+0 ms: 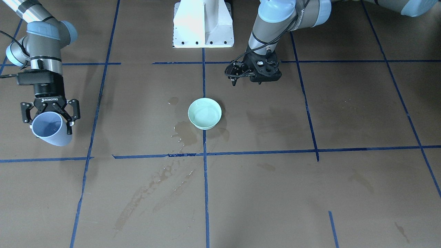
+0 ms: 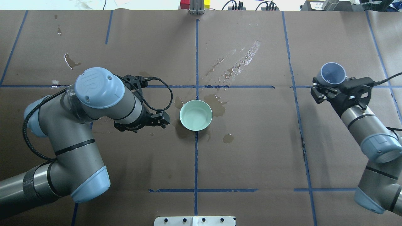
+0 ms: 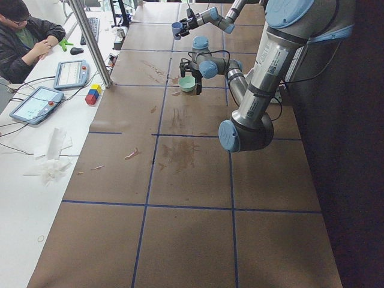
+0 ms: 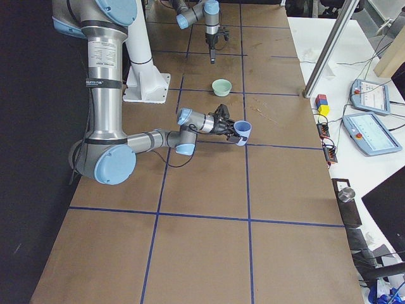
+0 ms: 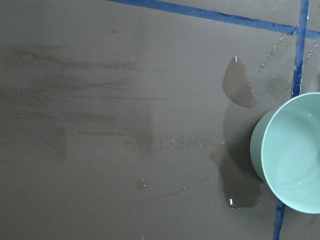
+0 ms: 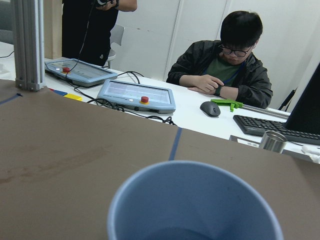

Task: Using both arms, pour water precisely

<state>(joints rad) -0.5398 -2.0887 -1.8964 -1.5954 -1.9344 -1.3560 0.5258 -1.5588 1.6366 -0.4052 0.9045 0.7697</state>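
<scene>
Right gripper (image 1: 50, 116) clamped around tilted blue cup (image 1: 51, 133), far right of the table, lifted. Left gripper (image 2: 161, 120) hangs just left of green bowl (image 2: 181, 115) at centre; open and empty. Water (image 2: 195, 116) sits shallow in bowl; wet stains (image 2: 216, 105) around it.

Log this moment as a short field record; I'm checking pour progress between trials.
right gripper: shut on the blue cup, which is tilted and held far off to the side of the bowl
left gripper: open, holds nothing, beside the bowl without touching it
bowl: pale green, upright at the table's centre
water: apparently a little in the bowl
wet patches: on the brown paper around the bowl
</scene>
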